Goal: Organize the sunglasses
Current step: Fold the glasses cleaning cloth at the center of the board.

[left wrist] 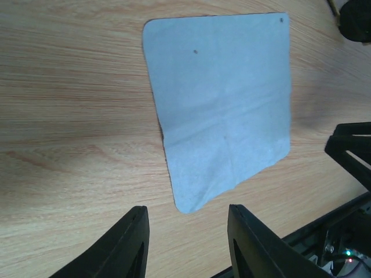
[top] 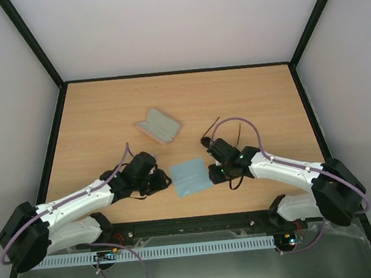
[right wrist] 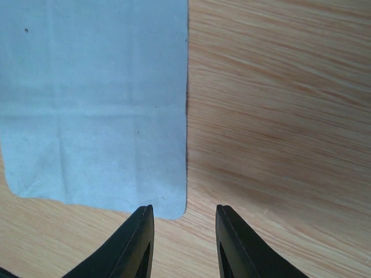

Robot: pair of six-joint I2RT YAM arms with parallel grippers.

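The sunglasses (top: 206, 139) lie on the table just behind my right wrist, largely hidden by it; two slim dark arms stick out. The light blue cloth (top: 189, 177) lies flat between my two grippers. It also shows in the left wrist view (left wrist: 220, 104) and in the right wrist view (right wrist: 93, 104). The pink case (top: 158, 126) lies open further back. My left gripper (left wrist: 185, 231) is open and empty at the cloth's left corner (top: 165, 178). My right gripper (right wrist: 184, 229) is open and empty at the cloth's right edge (top: 210, 174).
A black frame borders the wooden table (top: 103, 107). Purple cables loop over both arms. In the left wrist view a dark object (left wrist: 355, 20) shows at the top right corner, and the black rail (left wrist: 324, 231) runs along the near edge.
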